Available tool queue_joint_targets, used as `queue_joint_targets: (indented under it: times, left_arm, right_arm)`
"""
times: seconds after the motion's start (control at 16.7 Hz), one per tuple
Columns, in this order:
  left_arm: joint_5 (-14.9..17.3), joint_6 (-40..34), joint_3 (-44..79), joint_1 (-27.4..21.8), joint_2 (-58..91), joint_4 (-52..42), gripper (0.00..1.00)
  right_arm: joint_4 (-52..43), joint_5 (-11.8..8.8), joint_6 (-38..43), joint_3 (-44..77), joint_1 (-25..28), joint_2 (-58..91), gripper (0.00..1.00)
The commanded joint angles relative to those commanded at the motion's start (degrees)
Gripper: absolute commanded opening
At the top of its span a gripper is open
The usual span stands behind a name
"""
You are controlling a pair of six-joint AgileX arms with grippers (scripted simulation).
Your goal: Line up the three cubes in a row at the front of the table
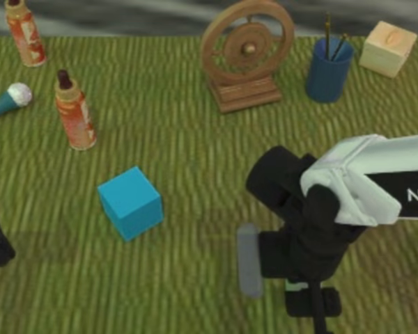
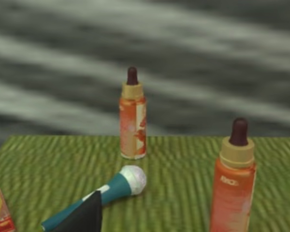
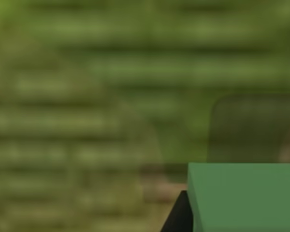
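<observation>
Top looks down — wrists skim the table (image 1: pixel 195 139).

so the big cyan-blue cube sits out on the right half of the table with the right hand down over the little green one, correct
Not quite: the top view shows the cyan-blue cube on the left half of the table. The rest holds: the right hand is down over the small green cube near the front, which fills part of the right wrist view.

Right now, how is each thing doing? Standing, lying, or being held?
Cyan-blue cube: resting flat on the table, untouched.
Pale wooden cube: on the table at the back right.
Green cube: at the right end effector.
Two dropper bottles: upright.
Microphone: lying down.
Wooden wheel: standing.
</observation>
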Motion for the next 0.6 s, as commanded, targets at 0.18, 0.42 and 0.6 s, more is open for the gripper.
queue_joint_targets:
  times: [0.18,0.42,0.6]
  left_arm:
    - [0.00,0.00,0.00,0.00,0.00,0.00,1.00]
    - [0.00,0.00,0.00,0.00,0.00,0.00,1.00]
    - [0.00,0.00,0.00,0.00,0.00,0.00,1.00]
  right_arm:
    - [0.00,0.00,0.00,0.00,0.00,0.00,0.53]
    - [0.00,0.00,0.00,0.00,0.00,0.00,0.83]
    - [0.00,0.00,0.00,0.00,0.00,0.00,1.00]
